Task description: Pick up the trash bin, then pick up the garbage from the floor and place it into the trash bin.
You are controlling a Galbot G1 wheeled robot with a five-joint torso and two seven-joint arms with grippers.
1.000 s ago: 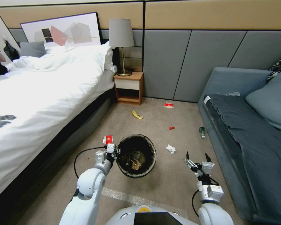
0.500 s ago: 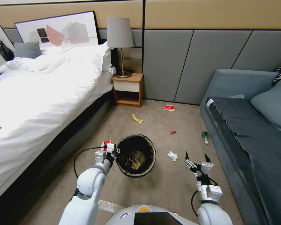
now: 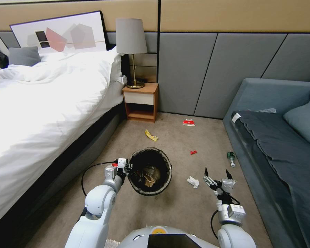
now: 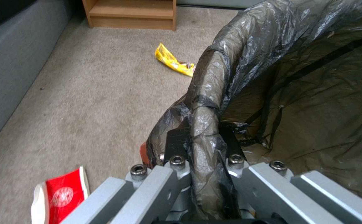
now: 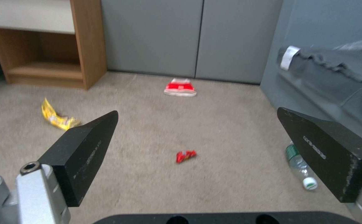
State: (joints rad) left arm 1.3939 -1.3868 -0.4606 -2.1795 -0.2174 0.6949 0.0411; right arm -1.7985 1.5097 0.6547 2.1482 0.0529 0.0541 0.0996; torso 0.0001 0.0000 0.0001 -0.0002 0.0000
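My left gripper (image 3: 127, 168) is shut on the bag-covered rim of the trash bin (image 3: 168, 165), holding it above the carpet; the left wrist view shows the fingers (image 4: 177, 143) pinching the dark bag (image 4: 206, 124). Brown paper scraps (image 3: 150, 177) lie inside. My right gripper (image 3: 216, 173) hangs open and holds nothing, just right of a crumpled white tissue (image 3: 193, 181). More garbage lies on the floor: a small red wrapper (image 3: 193, 152) (image 5: 186, 156), a red-and-white carton (image 3: 188, 122) (image 5: 180, 87), a yellow wrapper (image 3: 151, 135) (image 4: 174, 61), a bottle (image 3: 231, 158) (image 5: 300, 166) and a red cup (image 4: 61, 196).
A white bed (image 3: 41, 113) runs along the left. A grey sofa (image 3: 275, 144) lines the right. A wooden nightstand (image 3: 140, 103) with a lamp (image 3: 129, 38) stands against the panelled back wall. Carpet lies open between bed and sofa.
The whole head view has shifted, so the camera moved forward. The tissue now lies closer to my right gripper. Both arms keep their pose, the bin still held.
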